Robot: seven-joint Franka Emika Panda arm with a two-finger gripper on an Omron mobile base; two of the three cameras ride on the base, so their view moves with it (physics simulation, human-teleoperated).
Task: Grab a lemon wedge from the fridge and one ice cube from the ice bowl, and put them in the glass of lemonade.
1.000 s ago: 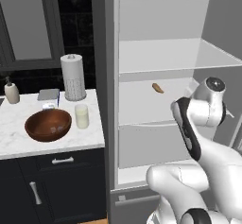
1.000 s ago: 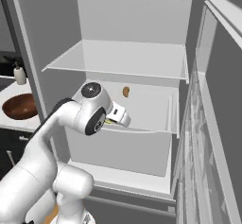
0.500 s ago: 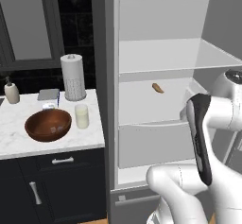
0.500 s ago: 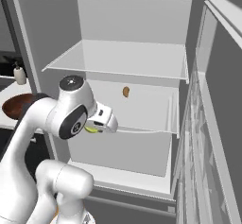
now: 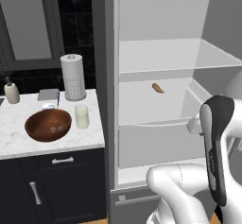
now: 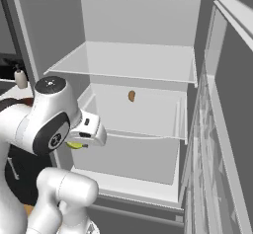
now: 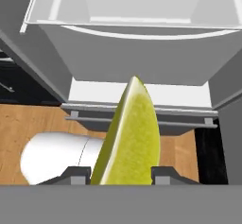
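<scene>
In the hand view the yellow-green lemon wedge (image 7: 130, 138) stands upright between my two dark fingertips (image 7: 75, 173), so my gripper (image 7: 120, 175) is shut on it. From the right base view the gripper (image 6: 79, 144) hangs in front of the open fridge (image 6: 138, 25), level with its white drawer (image 6: 133, 156), and the lemon wedge (image 6: 74, 145) peeks out under the hand. Left of the fridge (image 5: 160, 15), the reddish-brown ice bowl (image 5: 48, 124) and the glass of lemonade (image 5: 82, 116) stand side by side on the marble counter (image 5: 19, 145).
A small orange-brown item (image 5: 158, 88) lies on the fridge's middle shelf. A paper towel roll (image 5: 73, 77) and a beige soap bottle (image 5: 11, 91) stand behind the bowl. The open fridge door (image 6: 227, 104) reaches forward on the right. Wooden floor (image 7: 28, 124) lies below the hand.
The arm has drawn back out of the fridge and swung left across the right base view, carrying the lemon wedge along at about drawer height.
</scene>
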